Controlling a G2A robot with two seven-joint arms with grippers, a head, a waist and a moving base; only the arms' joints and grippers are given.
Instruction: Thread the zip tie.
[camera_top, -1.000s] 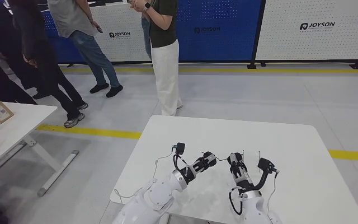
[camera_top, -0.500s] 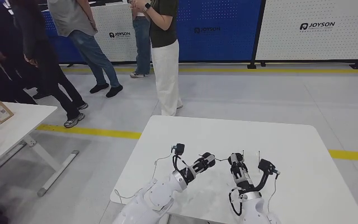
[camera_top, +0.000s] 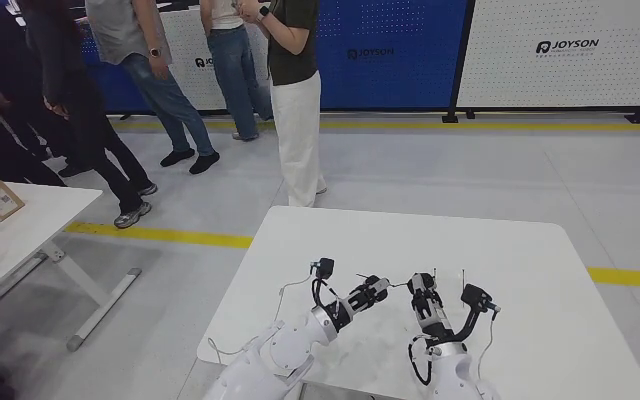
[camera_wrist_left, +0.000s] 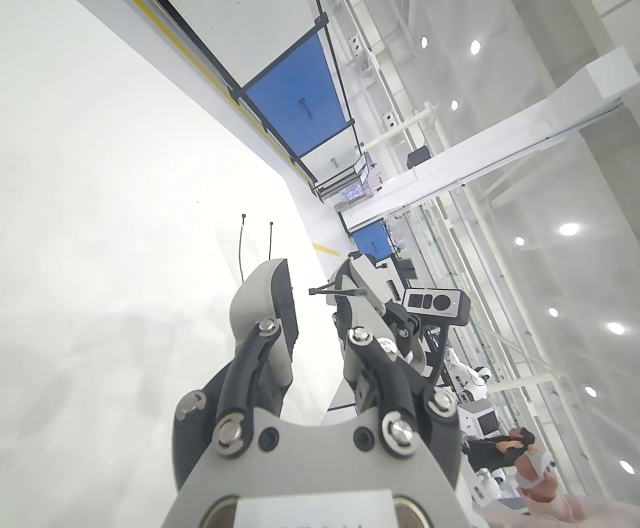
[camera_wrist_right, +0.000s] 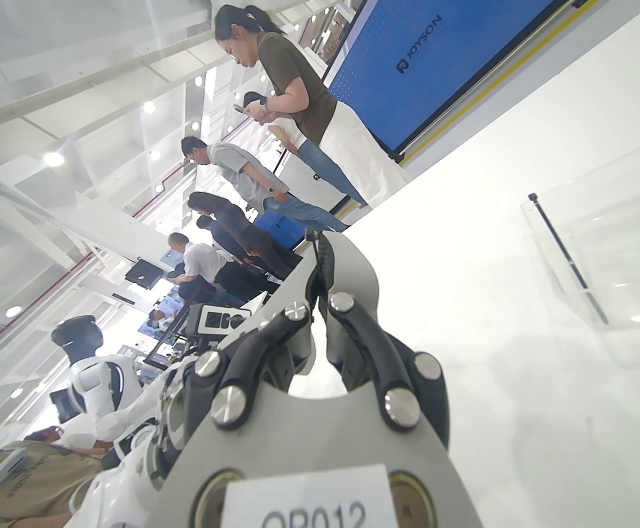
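Thin black plastic zip tie (camera_wrist_right: 311, 236) is noted clamped between closed fingers of right gripper (camera_wrist_right: 322, 252), head end protruding above white table (camera_wrist_right: 500, 375) toward left gripper (camera_wrist_left: 312, 305), whose fingers are held apart, presumably so the tie can be received for threading.

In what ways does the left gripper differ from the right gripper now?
The left gripper is open, its jaws apart; the right gripper is shut. The left gripper grips nothing, while the right gripper pinches a black zip tie, whose head sticks out past its tips. Both are above the white table, tips near each other.
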